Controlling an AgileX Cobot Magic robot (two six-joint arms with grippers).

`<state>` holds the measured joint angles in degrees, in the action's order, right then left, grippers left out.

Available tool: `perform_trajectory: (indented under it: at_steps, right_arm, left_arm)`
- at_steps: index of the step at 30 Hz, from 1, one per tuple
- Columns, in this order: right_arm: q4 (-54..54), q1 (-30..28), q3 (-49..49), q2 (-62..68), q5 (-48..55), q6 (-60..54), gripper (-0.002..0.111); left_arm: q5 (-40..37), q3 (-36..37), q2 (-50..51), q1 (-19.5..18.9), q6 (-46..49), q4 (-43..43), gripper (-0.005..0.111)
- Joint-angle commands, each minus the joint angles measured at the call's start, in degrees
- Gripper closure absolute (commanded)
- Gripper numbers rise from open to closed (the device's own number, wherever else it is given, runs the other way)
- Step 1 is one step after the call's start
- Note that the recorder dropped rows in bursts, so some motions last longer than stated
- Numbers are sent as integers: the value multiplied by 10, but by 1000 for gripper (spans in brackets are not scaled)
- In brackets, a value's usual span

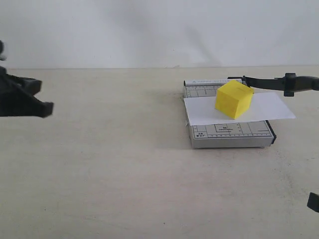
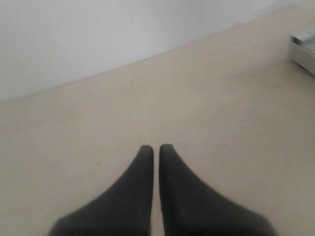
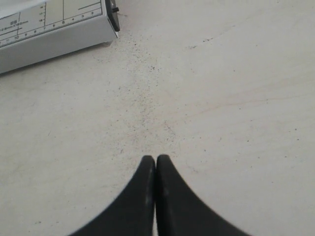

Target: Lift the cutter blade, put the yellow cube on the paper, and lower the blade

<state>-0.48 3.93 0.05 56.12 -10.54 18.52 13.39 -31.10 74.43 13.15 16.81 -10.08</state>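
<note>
Both arms sit clear of the work. The left gripper (image 2: pixel 156 147) has its black jaws together on nothing, well above the pale tabletop (image 1: pixel 109 164), with the task's things well away from it across the bare surface. The right gripper (image 3: pixel 156 158) is likewise pressed together and empty, with the near corner of the grey gridded cutter board (image 3: pixel 54 29) just ahead of it. The solid yellow cube (image 1: pixel 234 99) rests on the white sheet of paper (image 1: pixel 269 107), which lies across the board, probably so the cube's weight pins the sheet flat. The long black cutter blade (image 1: pixel 271 81) stretches level behind the cube's top, its thick handle out past the board. I cannot tell whether it is fully down.
</note>
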Motion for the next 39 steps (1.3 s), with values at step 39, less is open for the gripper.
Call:
perform_trajectory:
  at_steps: [39]
  right_arm:
    - [-8,0,-1,0,-10,-8,109]
  left_arm:
    - [-303,242,-644,-208,-264,111,102]
